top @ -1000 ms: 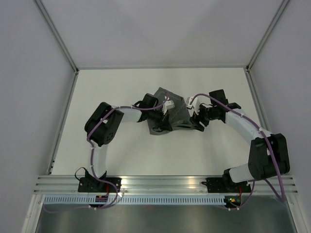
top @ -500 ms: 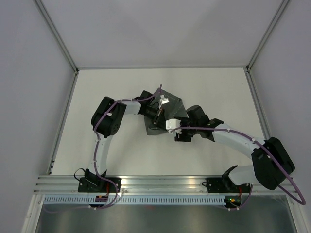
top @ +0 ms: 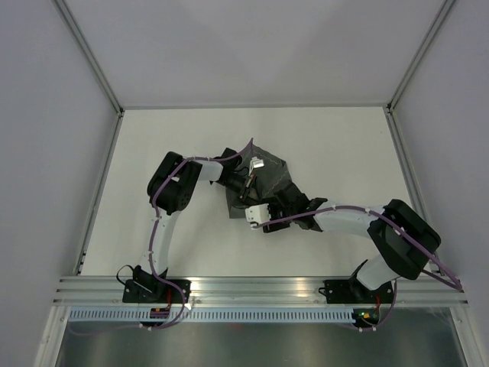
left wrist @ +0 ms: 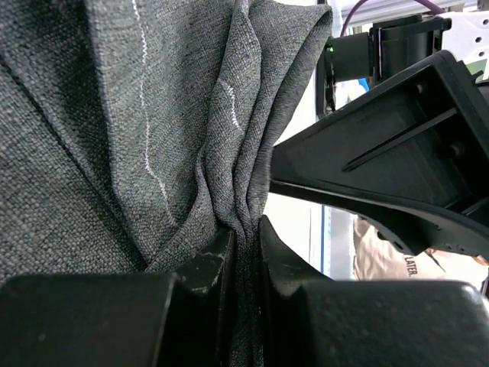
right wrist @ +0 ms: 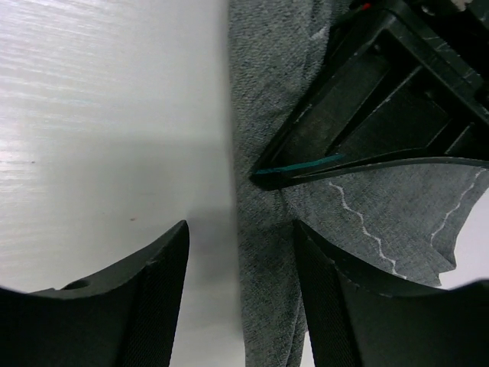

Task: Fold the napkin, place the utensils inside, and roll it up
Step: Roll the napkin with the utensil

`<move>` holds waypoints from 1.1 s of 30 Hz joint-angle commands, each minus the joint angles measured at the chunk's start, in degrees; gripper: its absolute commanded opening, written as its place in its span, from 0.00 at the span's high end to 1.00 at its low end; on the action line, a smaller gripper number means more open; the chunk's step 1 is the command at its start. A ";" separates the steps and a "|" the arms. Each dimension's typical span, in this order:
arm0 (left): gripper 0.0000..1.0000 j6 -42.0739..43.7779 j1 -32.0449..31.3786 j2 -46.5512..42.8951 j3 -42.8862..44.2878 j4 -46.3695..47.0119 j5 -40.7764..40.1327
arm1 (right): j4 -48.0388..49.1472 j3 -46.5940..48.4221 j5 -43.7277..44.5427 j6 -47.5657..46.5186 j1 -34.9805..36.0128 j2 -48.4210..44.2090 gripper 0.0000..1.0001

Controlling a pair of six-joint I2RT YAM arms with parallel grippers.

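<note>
Near the middle of the surface [top: 344, 138], the napkin [top: 273, 173] is lying bunched up. The left gripper [left wrist: 243, 248] is pinching a bundle of its folds, while the right gripper [right wrist: 238, 229], spread wide, is straddling the napkin's edge directly ahead.

The napkin [top: 269, 177] lies at the table's [top: 344, 145] middle.
</note>
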 commanded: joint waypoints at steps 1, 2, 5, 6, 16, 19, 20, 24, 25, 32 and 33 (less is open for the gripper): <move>0.98 2.29 0.00 2.82 0.63 -3.52 -0.78 | 3.58 0.64 2.40 -1.06 0.47 1.48 0.37; 0.98 2.38 0.00 3.00 0.72 -3.69 -0.60 | 3.49 0.64 2.40 -1.07 0.64 1.75 0.37; 0.98 3.43 0.00 3.44 1.69 -5.54 -0.25 | 2.96 1.08 2.40 -1.07 1.26 2.71 0.39; 0.98 3.53 0.00 3.61 2.03 -5.98 -0.16 | 2.88 1.25 2.31 -1.07 1.43 3.06 0.40; 0.98 6.07 0.09 3.70 2.74 -9.06 1.07 | -3.01 3.71 2.84 -0.45 1.70 7.81 0.59; 0.98 6.25 0.09 3.62 2.91 -9.50 0.89 | -4.94 4.85 2.84 -0.27 1.79 9.30 0.62; 0.98 6.25 0.09 3.53 3.00 -9.67 0.72 | -5.38 5.29 2.75 -0.10 1.79 10.09 0.63; 0.88 6.69 0.09 1.95 2.74 -9.85 0.02 | -8.98 6.61 1.87 0.25 1.70 11.33 0.72; 0.83 6.78 0.09 0.99 2.74 -9.85 -0.59 | -10.03 7.31 1.17 0.25 1.70 11.50 0.74; 0.61 5.29 0.17 -3.85 2.74 -8.97 -4.90 | -17.94 11.97 -3.74 1.31 0.38 14.58 0.81; 0.60 4.24 0.26 -4.55 2.57 -8.36 -5.60 | -20.48 12.76 -4.71 1.39 0.03 14.93 0.82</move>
